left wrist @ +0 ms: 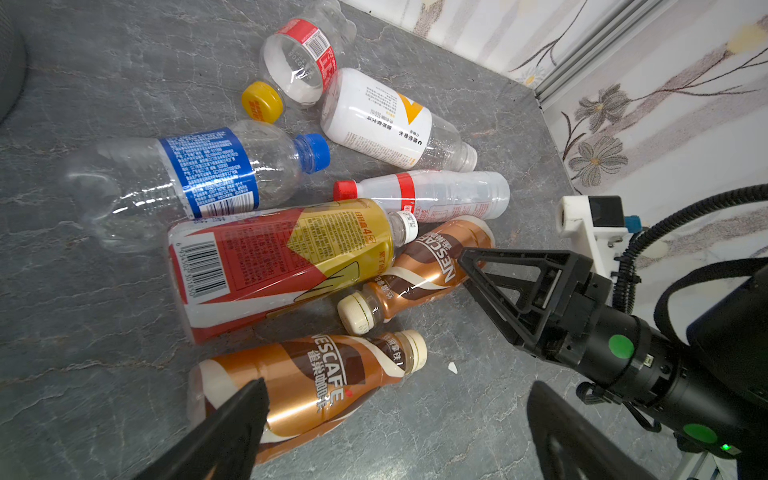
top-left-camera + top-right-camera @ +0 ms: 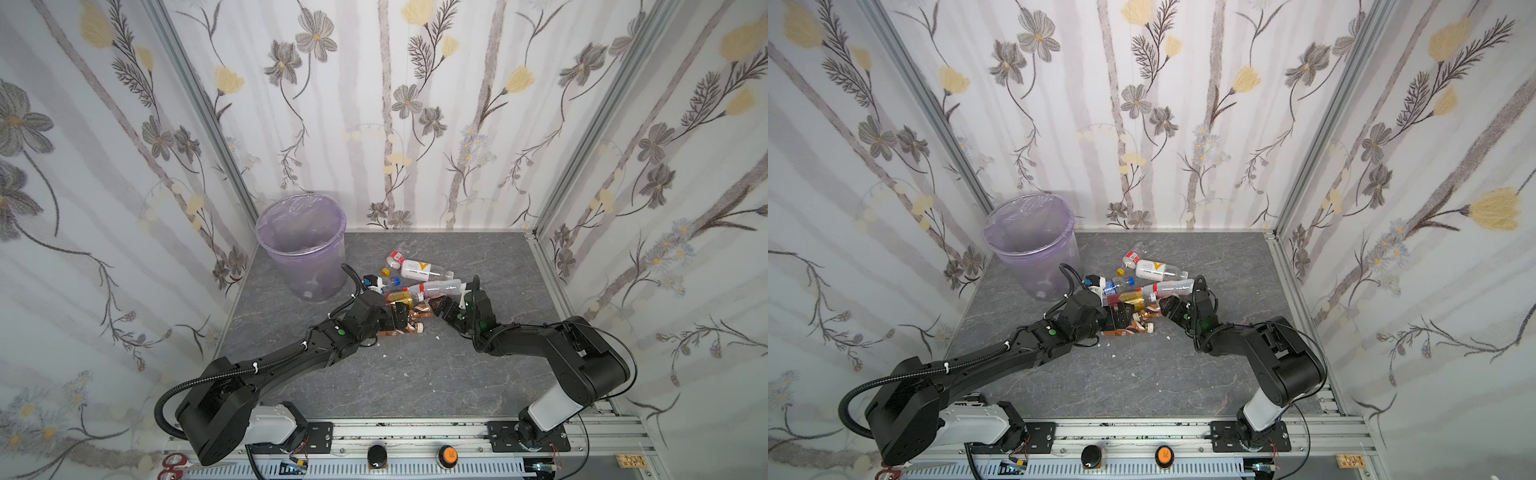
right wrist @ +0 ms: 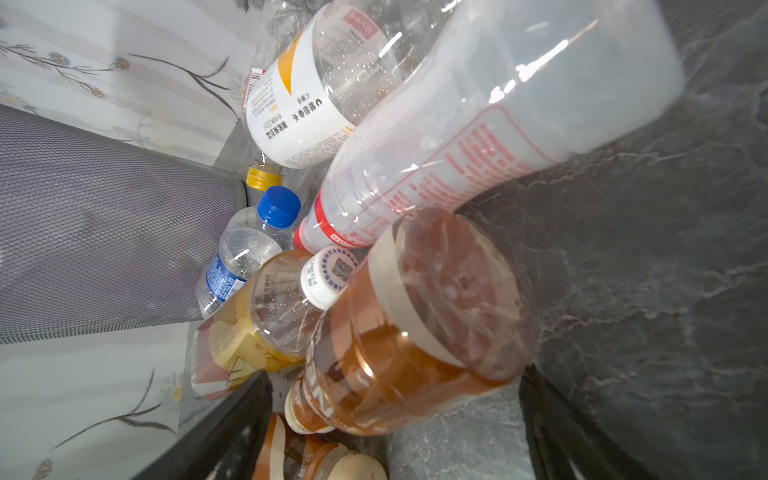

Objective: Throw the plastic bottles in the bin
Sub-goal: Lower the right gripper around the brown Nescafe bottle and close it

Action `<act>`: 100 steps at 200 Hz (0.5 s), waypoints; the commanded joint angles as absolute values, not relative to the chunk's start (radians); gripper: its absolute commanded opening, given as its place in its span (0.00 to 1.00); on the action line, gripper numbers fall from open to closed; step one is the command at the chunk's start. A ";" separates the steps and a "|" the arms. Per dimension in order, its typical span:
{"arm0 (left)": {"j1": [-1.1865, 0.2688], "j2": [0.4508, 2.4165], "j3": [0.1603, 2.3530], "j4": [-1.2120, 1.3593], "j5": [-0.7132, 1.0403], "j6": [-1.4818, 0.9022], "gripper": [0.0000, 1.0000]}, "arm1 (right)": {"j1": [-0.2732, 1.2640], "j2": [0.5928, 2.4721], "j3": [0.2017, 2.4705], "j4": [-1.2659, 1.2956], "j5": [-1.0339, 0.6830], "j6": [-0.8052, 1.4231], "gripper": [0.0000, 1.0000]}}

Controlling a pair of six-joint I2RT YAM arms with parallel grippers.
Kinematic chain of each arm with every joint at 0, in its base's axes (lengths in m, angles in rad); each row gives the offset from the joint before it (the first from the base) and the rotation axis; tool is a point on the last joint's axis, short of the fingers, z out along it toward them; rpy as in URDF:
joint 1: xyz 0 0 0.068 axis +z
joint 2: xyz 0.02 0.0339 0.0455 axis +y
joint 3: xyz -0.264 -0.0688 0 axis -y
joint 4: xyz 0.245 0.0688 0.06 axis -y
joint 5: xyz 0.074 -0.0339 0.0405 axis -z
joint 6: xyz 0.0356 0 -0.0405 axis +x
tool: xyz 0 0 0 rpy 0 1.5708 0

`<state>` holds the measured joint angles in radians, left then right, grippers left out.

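Note:
Several plastic bottles lie heaped mid-table in both top views, right of the pale purple bin [image 2: 301,245] [image 2: 1030,245]. My left gripper [image 2: 400,318] [image 1: 399,436] is open low over the pile, one finger [image 1: 232,432] beside a brown coffee bottle [image 1: 307,386] lying flat. My right gripper [image 2: 441,309] [image 3: 395,440] is open, its jaws either side of the base of a second brown bottle [image 3: 419,324] [image 1: 419,270] without pinching it. Beyond lie a red-and-gold bottle [image 1: 282,257], a blue-labelled clear one [image 1: 195,174], a red-capped one [image 1: 436,193] and a white-labelled one [image 1: 382,120].
A yellow-capped, red-labelled clear bottle [image 1: 303,62] lies at the pile's far side. Floral walls close in three sides. Red scissors [image 2: 174,463] and two round buttons [image 2: 446,455] sit on the front rail. White scraps [image 2: 437,338] dot the grey table.

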<state>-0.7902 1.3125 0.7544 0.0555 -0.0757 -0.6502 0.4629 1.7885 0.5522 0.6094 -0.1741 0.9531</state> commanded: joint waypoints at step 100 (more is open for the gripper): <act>-0.790 1.287 0.727 0.069 -0.099 -0.628 1.00 | 0.450 1.893 0.618 0.662 -0.178 1.072 0.92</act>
